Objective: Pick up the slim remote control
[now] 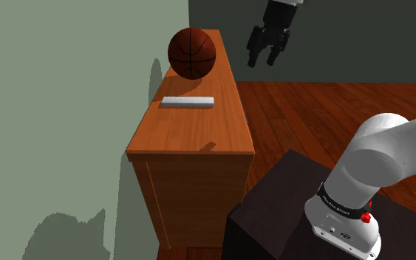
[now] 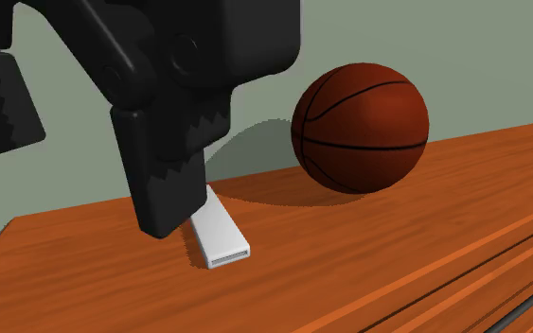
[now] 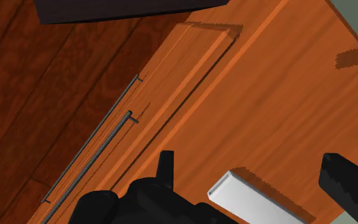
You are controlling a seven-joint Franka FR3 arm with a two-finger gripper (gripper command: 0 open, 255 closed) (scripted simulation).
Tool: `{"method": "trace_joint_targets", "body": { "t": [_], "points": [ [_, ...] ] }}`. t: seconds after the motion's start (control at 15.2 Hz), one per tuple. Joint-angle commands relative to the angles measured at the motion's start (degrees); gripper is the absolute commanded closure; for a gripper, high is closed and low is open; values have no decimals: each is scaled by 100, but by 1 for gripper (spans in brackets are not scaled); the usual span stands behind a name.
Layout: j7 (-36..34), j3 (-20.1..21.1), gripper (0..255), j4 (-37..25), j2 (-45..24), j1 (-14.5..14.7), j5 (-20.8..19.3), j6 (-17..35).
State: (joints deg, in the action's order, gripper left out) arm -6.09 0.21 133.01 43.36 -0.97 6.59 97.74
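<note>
We're on the approach here: our gripper (image 1: 264,57) hangs high to the right of the wooden dresser (image 1: 199,140), fingers spread wide and gripping nothing. The slim white remote (image 1: 188,102) lies flat on the dresser top, on the near side of the basketball (image 1: 192,52) and not touching it. Next, we reckon, comes a move left and down, straddling the remote's narrow sides, clear of the ball, then a squeeze.

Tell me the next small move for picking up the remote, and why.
Probably move the black gripper left over the dresser while lowering it, with its fingers open. It hangs off to the right of the wooden dresser top, and in the wrist view the slim white remote control lies flat below, between the spread fingers and untouched. The brown basketball sits apart from the remote, so it should not obstruct.
</note>
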Motion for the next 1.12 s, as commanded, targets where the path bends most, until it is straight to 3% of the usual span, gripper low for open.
{"method": "trace_joint_targets", "body": {
  "t": [0.0, 0.53, 1.06],
  "points": [
    [0, 0, 0, 0, 0, 0, 0, 0],
    [1160, -40, 0, -816, -1878, 401, -155, 743],
    [2150, 104, 0, -1998, -3706, 710, -327, 1092]
  ]
}}
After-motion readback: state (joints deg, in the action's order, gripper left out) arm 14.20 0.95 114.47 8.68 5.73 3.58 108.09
